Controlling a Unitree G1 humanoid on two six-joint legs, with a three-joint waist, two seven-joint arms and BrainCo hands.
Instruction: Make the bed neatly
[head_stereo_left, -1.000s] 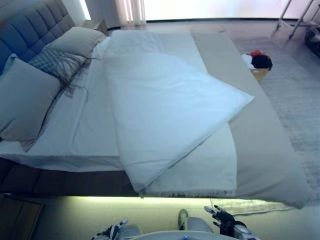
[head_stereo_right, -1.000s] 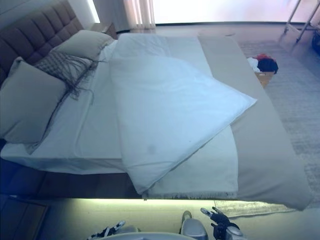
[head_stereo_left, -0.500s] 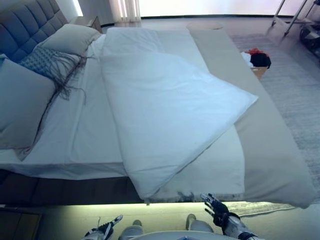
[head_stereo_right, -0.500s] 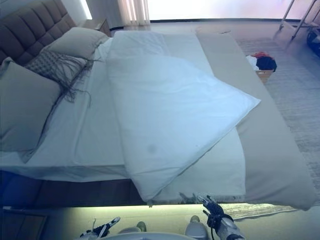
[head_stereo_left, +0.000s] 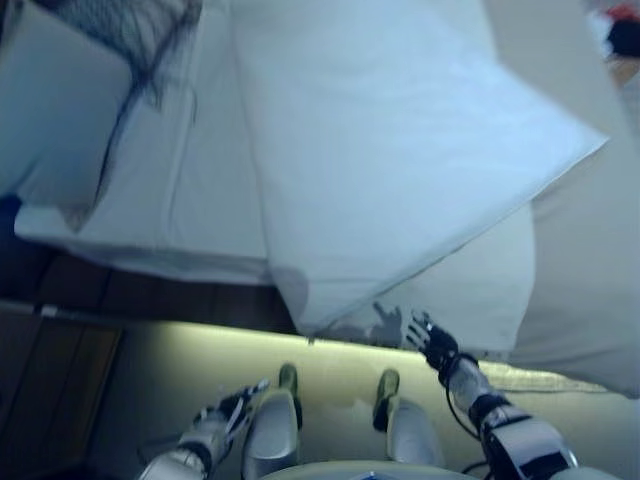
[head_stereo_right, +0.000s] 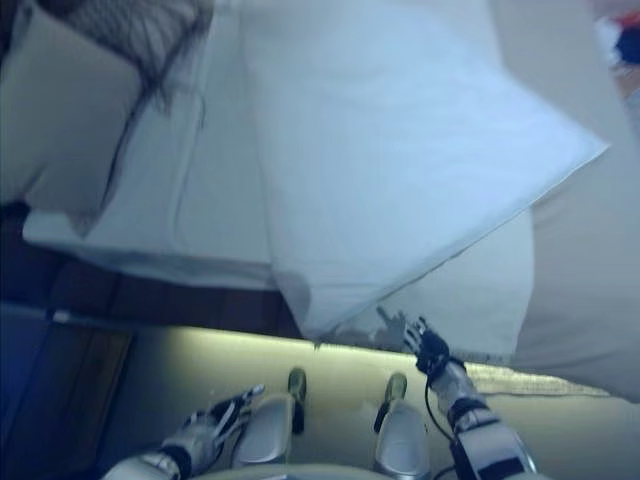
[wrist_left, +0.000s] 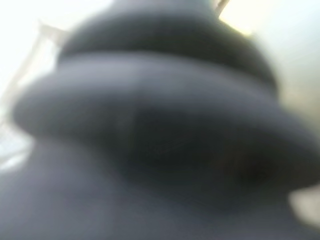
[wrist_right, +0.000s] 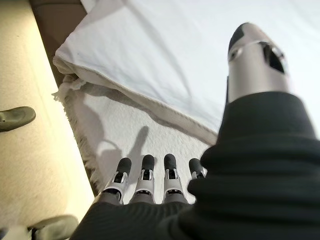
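Your right hand (head_stereo_left: 432, 340), fingers straight and empty, hovers near the folded-back white duvet (head_stereo_left: 400, 150), which looks soft and light, so grip its hanging corner; left hand (head_stereo_left: 222, 418) low, fingers relaxed.

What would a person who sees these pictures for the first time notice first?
Probably the white duvet, folded back on the bed into a large triangle whose corner hangs over the near edge. Next, the right hand, fingers straight, reaching toward the fringed cream blanket just below that corner. The grey pillow at the head end and the left hand, low by the floor, come after.
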